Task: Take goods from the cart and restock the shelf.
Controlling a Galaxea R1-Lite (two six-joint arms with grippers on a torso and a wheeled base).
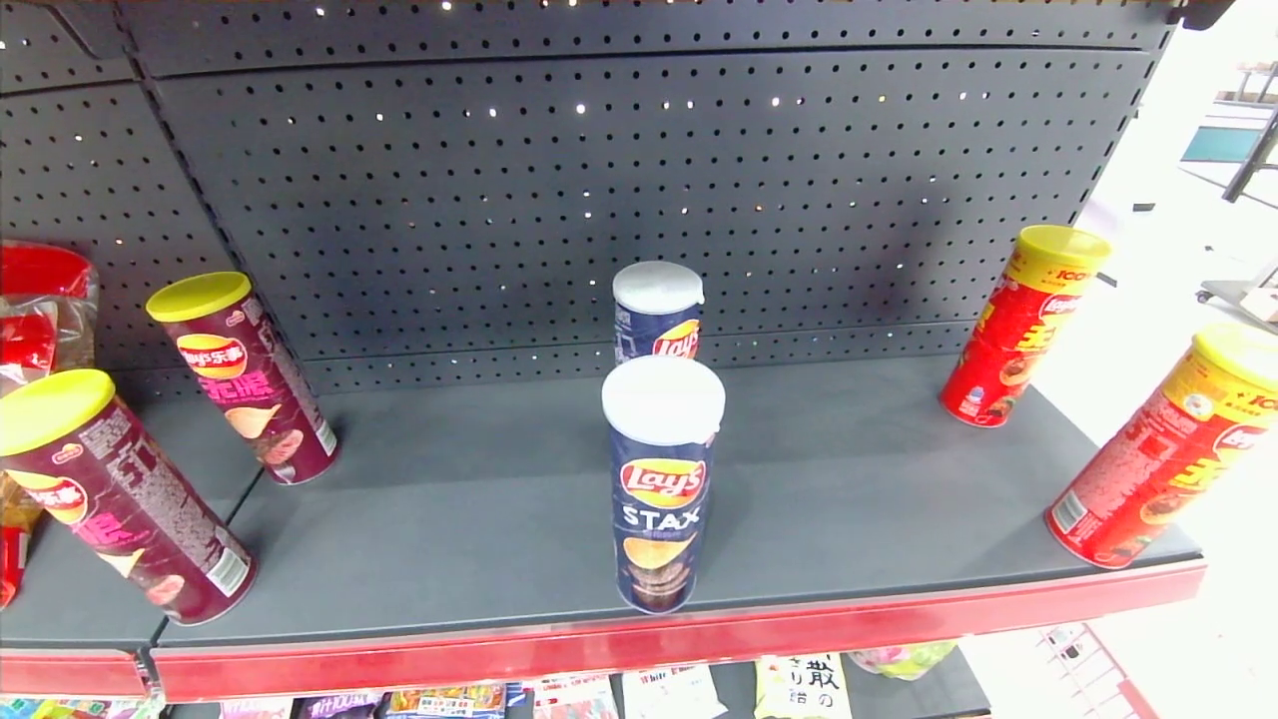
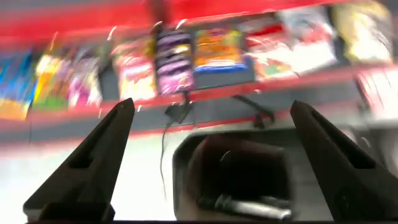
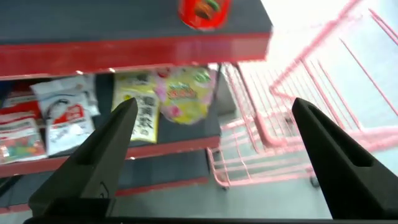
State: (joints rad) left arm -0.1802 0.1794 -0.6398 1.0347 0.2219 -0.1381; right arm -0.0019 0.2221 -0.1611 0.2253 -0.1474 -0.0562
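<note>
The dark grey shelf (image 1: 849,479) with a red front strip carries upright chip cans. Two navy cans stand in the middle, one at the front (image 1: 662,479) and one behind it (image 1: 657,310). Two maroon cans (image 1: 250,374) (image 1: 110,489) stand at the left, two red cans (image 1: 1023,325) (image 1: 1163,459) at the right. My left gripper (image 2: 211,104) is open and holds nothing, facing lower shelves of snack bags (image 2: 174,59). My right gripper (image 3: 214,102) is open too, below the shelf edge, with the pink wire cart (image 3: 298,124) beside it.
A perforated back panel (image 1: 599,180) closes the shelf behind the cans. Snack bags (image 3: 149,106) fill the shelf below. The base of a red can (image 3: 203,12) shows above the shelf's red strip. Wide gaps lie between the can groups. A corner of the cart (image 1: 1088,659) shows at the lower right.
</note>
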